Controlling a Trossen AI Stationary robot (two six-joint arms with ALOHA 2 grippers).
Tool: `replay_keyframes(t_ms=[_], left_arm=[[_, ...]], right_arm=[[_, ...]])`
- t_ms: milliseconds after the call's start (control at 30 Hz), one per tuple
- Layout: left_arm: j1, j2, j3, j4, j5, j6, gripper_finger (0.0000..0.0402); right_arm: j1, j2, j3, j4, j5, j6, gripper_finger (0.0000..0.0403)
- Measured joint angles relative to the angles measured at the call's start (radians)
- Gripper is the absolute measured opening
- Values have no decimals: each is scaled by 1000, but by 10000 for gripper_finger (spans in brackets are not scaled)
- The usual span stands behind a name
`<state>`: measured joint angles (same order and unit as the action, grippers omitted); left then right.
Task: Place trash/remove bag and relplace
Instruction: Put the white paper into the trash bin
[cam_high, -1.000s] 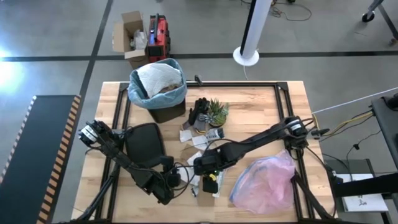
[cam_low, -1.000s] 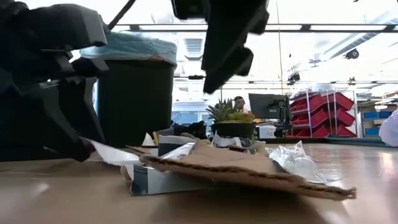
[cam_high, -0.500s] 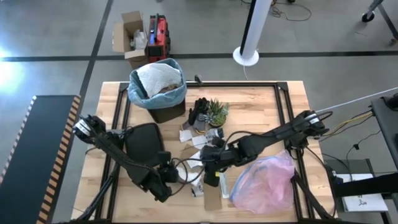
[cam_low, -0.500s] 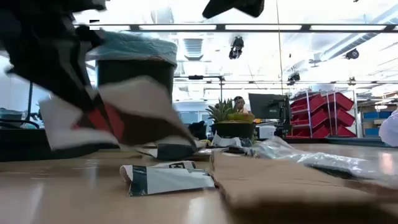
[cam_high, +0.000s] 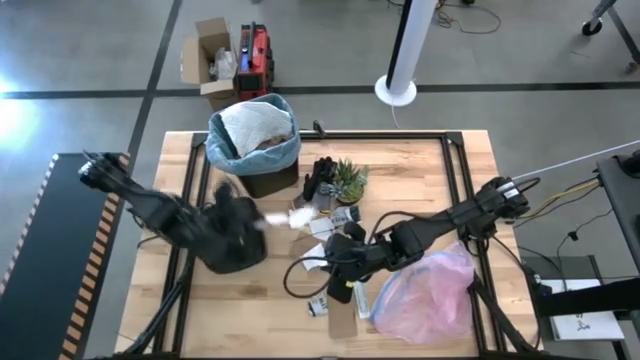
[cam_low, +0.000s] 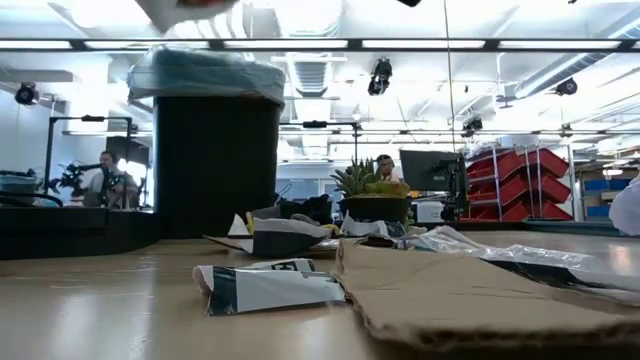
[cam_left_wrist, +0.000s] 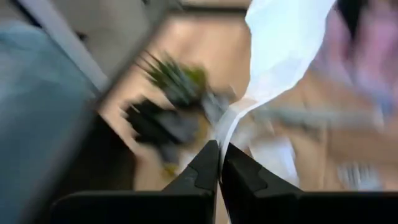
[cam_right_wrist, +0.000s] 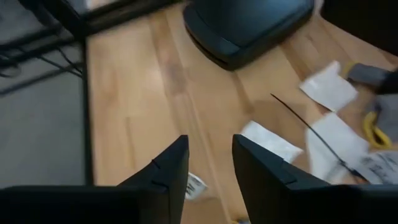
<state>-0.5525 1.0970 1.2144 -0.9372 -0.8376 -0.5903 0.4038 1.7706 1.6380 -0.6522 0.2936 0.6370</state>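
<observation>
- High view: your left gripper (cam_high: 262, 221) is up over the table's left half, between the dark bin lid (cam_high: 232, 240) and the scattered trash (cam_high: 322, 228), clamped on a white paper piece (cam_high: 272, 219). The black bin (cam_high: 262, 172) stands at the back left, lined with the blue-teal bag (cam_high: 222, 142) and already holding white and brown paper. Your right gripper (cam_high: 334, 283) sits high over the litter at centre front, just beside the pink bag (cam_high: 425, 292). A potted plant (cam_high: 349, 180) stands right of the bin.
- Low view: the bin (cam_low: 215, 165) stands tall at left, the bag's (cam_low: 205, 72) rim folded over its top. A white and dark wrapper (cam_low: 262, 285) lies up front, touching a brown cardboard sheet (cam_low: 440, 300). The plant (cam_low: 372, 195) sits behind them. Neither gripper shows clearly here.
- Left wrist view: your fingers (cam_left_wrist: 200, 171) are pinched tight on the white paper (cam_left_wrist: 280, 50), which hangs beyond them; the plant (cam_left_wrist: 177, 81) is blurred past it.
- Right wrist view: your fingers (cam_right_wrist: 165, 171) are spread apart and hold nothing, above bare wood (cam_right_wrist: 149, 106), with white scraps (cam_right_wrist: 270, 140) and the lid (cam_right_wrist: 249, 25) ahead.
</observation>
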Motion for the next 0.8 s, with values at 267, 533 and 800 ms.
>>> replay_keyframes(t_ms=[267,533,800], left_arm=[[196,-202,68,31,-220,69,0],[447,-211,118,52,-115,247,0],[738,-137,106,51,111,374,0]], right_arm=[[45,13,-8,63,48,79,74],[101,90,-10,163,39,183,41],[149,167,-10,325,13,272,28]])
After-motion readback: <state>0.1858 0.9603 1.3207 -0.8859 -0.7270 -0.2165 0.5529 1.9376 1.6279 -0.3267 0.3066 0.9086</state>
